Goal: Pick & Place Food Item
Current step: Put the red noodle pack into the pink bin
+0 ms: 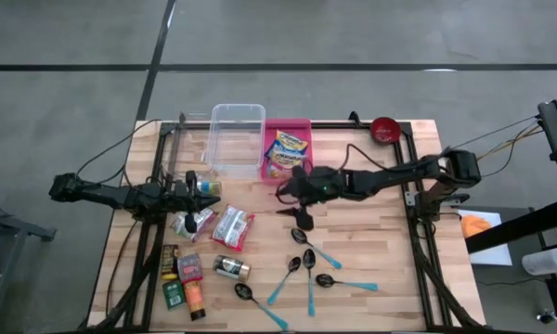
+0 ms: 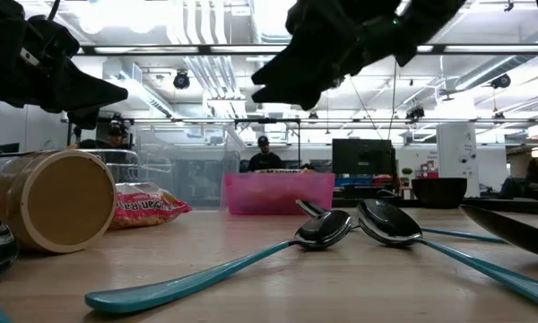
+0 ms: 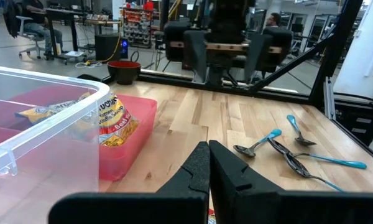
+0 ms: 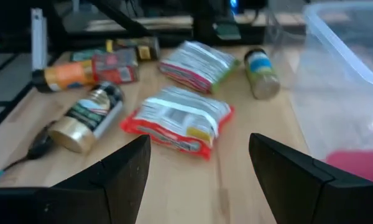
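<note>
Between picks: right gripper (image 1: 292,197) part open, empty, hovering just off pink bin (image 1: 304,125) with two packets inside; red snack packet (image 1: 232,226) on table probably next, needs reach and descent; left gripper (image 1: 197,186) shut, idle.

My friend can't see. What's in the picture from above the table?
Two dark robot arms reach over a wooden table. The open right gripper hovers beside a pink tray holding two snack bags; the shut left gripper waits near food packets.
</note>
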Available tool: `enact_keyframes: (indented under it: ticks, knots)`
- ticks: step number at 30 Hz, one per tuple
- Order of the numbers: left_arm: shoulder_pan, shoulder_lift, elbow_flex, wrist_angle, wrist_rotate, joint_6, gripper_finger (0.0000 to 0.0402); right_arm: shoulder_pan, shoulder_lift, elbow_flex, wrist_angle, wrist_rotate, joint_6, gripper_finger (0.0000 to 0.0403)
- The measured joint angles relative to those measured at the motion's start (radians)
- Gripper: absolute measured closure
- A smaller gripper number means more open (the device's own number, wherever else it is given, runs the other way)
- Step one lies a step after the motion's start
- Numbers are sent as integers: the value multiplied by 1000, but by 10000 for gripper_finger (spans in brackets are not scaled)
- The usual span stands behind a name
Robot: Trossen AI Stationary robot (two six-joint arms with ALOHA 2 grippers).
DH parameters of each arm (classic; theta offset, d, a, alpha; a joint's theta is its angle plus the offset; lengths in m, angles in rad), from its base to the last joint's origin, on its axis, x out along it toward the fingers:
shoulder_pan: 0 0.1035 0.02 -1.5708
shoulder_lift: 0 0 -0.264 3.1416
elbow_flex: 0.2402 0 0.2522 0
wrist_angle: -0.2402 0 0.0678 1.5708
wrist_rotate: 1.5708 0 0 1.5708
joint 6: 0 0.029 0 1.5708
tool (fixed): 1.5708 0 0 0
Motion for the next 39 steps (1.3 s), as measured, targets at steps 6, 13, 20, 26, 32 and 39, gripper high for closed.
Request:
enact_keyframes:
  ticks: [6,13,20,26,32,39]
  knots:
    - [0,0,0,0,0,0,401,19,81,-17,134,27,52,132]
    - [0,7,0,0,0,0,401,18,263,-5,355,36,114,132]
    - [0,9,0,0,0,0,401,16,417,105,380,37,151,132]
    - [0,13,0,0,0,0,401,12,514,203,335,39,148,132]
    - [0,13,0,0,0,0,401,11,558,281,242,38,144,132]
    - [0,19,0,1,0,0,401,11,633,346,241,42,136,132]
